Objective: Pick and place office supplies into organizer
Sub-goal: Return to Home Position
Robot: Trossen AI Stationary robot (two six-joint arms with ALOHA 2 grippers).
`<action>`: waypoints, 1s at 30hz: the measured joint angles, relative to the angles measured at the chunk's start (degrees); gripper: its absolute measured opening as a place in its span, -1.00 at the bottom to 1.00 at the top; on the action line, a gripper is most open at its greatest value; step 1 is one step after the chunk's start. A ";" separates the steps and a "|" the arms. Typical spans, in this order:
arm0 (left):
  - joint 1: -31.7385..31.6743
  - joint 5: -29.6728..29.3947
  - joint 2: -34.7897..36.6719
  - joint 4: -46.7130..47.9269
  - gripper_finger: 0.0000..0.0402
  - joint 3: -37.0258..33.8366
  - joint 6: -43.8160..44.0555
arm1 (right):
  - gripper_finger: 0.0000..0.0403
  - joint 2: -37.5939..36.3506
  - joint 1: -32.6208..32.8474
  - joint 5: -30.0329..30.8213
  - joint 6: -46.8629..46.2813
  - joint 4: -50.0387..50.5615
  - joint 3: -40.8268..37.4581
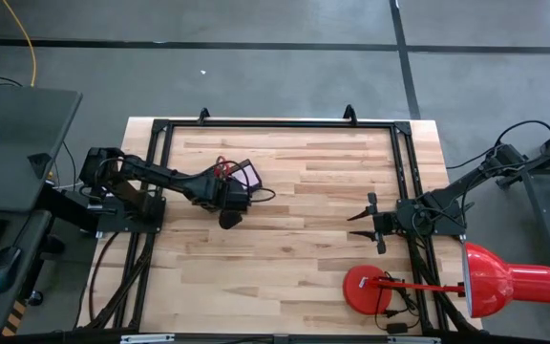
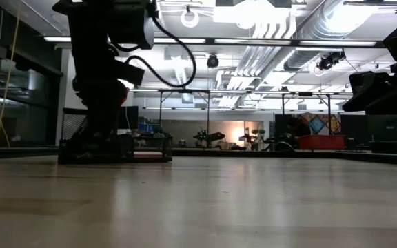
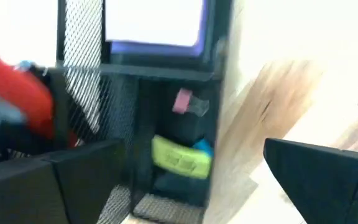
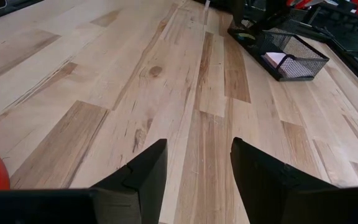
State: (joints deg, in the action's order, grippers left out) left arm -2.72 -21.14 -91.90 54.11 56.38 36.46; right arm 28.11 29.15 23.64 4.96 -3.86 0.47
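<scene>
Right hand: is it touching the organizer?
Apart. The right wrist view shows a long stretch of bare table between the right hand and the organizer.

our left arm (image 1: 151,174) stretches from the left side of the high view toward the middle. its wrist tips downward, and our left gripper (image 1: 230,204) hangs just left of centre. in the left wrist view its two dark fingers (image 3: 73,180) sit at the lower corners, spread wide. in the low view this arm is the dark column at the upper left.

our right arm (image 1: 456,196) folds in from the right edge. our right gripper (image 1: 369,222) points toward the centre, right of the middle, with its fingers (image 4: 138,180) parted and a clear gap between them.
</scene>
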 joint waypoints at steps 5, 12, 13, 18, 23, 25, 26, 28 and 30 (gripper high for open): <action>3.60 -0.22 0.00 -3.87 0.74 1.48 -2.37 | -0.16 -0.01 -0.01 -0.01 0.02 -0.01 -0.01; 14.88 -17.94 0.00 -8.54 0.57 5.44 -8.44 | -0.16 0.00 -0.01 0.00 0.01 -0.01 0.00; 16.46 -19.48 0.00 -8.75 0.54 5.96 -9.27 | -0.16 0.00 -0.02 -0.02 0.01 0.00 0.00; 23.27 -20.98 0.00 -15.16 0.27 9.08 -17.40 | -0.16 -0.02 0.00 0.00 0.01 -0.02 0.00; 25.10 -23.37 0.02 -23.48 0.07 11.26 -26.76 | -0.16 0.00 0.00 0.00 0.01 0.00 0.00; 24.88 -22.54 0.06 -22.07 0.01 12.80 -28.76 | -0.16 -0.01 -0.01 0.00 0.02 -0.01 0.00; 24.70 -21.00 0.07 -21.41 -0.01 13.14 -27.64 | -0.16 -0.01 -0.01 -0.01 0.01 -0.01 0.00; 24.77 -14.83 0.07 -20.39 -0.04 13.22 -21.77 | -0.16 -0.02 0.00 0.00 0.02 0.00 0.00; 25.01 -9.27 0.09 -21.07 -0.07 11.95 -19.94 | -0.16 0.00 -0.01 0.00 0.02 -0.01 0.00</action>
State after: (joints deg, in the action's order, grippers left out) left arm 22.29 -30.41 -91.81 33.04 68.33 16.52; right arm 28.12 29.13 23.64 4.97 -3.87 0.47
